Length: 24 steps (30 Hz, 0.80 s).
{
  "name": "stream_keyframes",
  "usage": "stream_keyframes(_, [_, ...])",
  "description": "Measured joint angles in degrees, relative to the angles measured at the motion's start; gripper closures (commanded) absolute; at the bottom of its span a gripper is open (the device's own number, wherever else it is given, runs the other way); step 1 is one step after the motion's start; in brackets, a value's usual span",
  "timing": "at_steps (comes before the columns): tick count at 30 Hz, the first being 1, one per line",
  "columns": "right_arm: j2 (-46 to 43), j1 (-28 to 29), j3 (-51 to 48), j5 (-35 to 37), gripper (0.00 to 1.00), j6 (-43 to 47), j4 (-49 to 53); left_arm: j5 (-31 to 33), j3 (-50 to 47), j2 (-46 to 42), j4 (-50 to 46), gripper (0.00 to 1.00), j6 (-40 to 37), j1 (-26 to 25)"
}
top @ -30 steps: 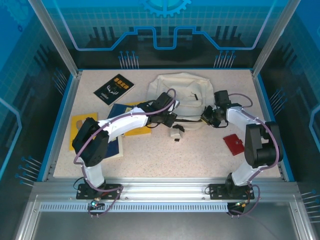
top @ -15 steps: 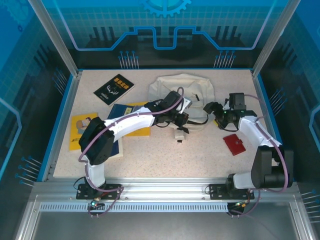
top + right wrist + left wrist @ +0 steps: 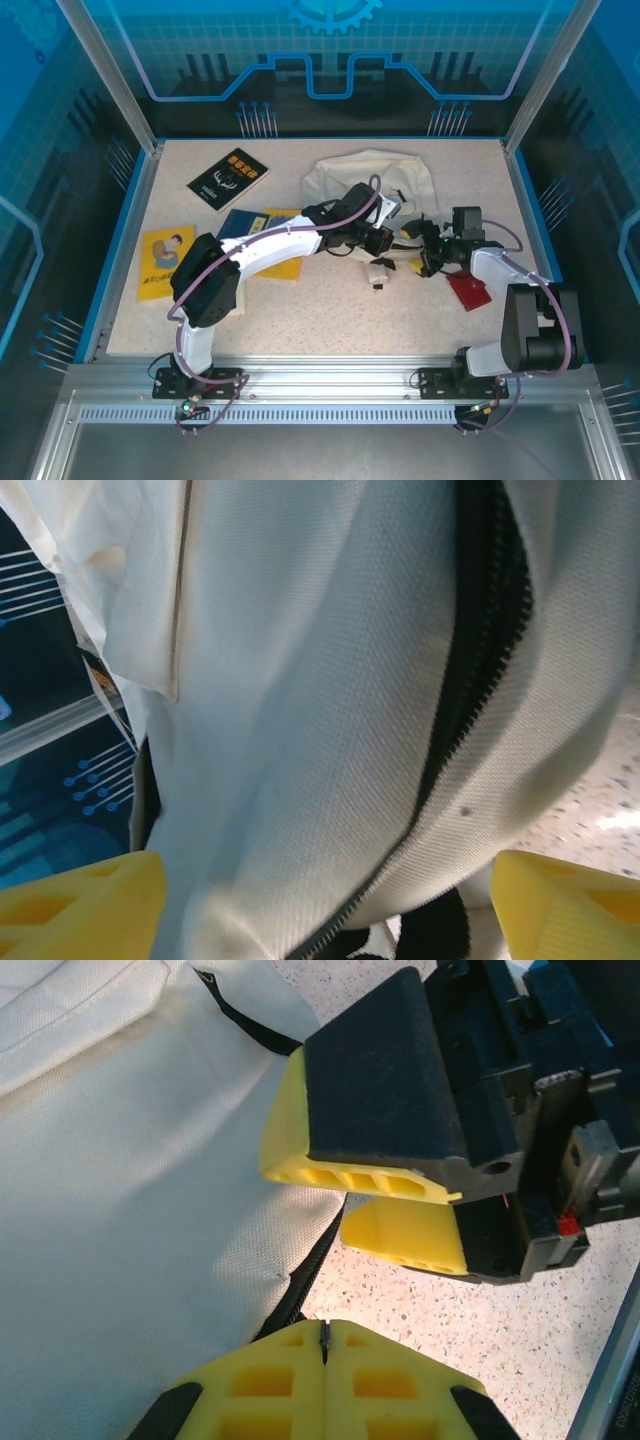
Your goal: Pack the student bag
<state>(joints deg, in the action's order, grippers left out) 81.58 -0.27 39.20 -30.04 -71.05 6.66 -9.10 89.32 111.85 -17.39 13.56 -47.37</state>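
The cream bag (image 3: 368, 178) is lying at the far side of the table (image 3: 300, 310), right of centre, with both arms meeting at its near edge. The left gripper (image 3: 325, 1348) is reaching across from the left, its yellow fingers pressing tightly together at the end of the bag's dark zipper (image 3: 300, 1285). Whether they are pinching the zipper itself I cannot tell. Just to the right of it, the right gripper (image 3: 320, 905) is standing with its fingers spread wide, bag cloth and zipper lying between them. A red wallet (image 3: 467, 290) is lying on the near right. A black book (image 3: 228, 178) is sitting at the far left, and a yellow book (image 3: 165, 262) is lying nearer.
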Motion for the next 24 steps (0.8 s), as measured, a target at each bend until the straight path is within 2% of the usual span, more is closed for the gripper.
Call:
stream_keyframes(4, [2.3,0.5,-0.1,-0.8,0.35,-2.9,-3.9,0.0,0.0,0.0,0.0,1.0,0.0,0.0])
stream_keyframes(8, [4.4,0.6,-0.2,-0.7,0.59,-4.5,-6.7,0.3,0.0,0.0,-0.3,1.0,-0.2,0.0])
stream_keyframes(12, [7.8,0.2,-0.2,-0.2,0.76,-4.9,-9.3,3.6,0.2,0.0,-2.8,1.0,-2.8,0.0])
stream_keyframes(17, [9.3,-1.4,1.2,1.0,0.81,-2.5,-8.6,7.4,-0.1,-0.9,-5.6,1.0,-6.0,1.5])
stream_keyframes(24, [10.8,-5.7,6.9,4.3,0.84,5.4,-3.2,8.4,-4.3,-3.7,-5.9,1.0,-7.2,8.1])
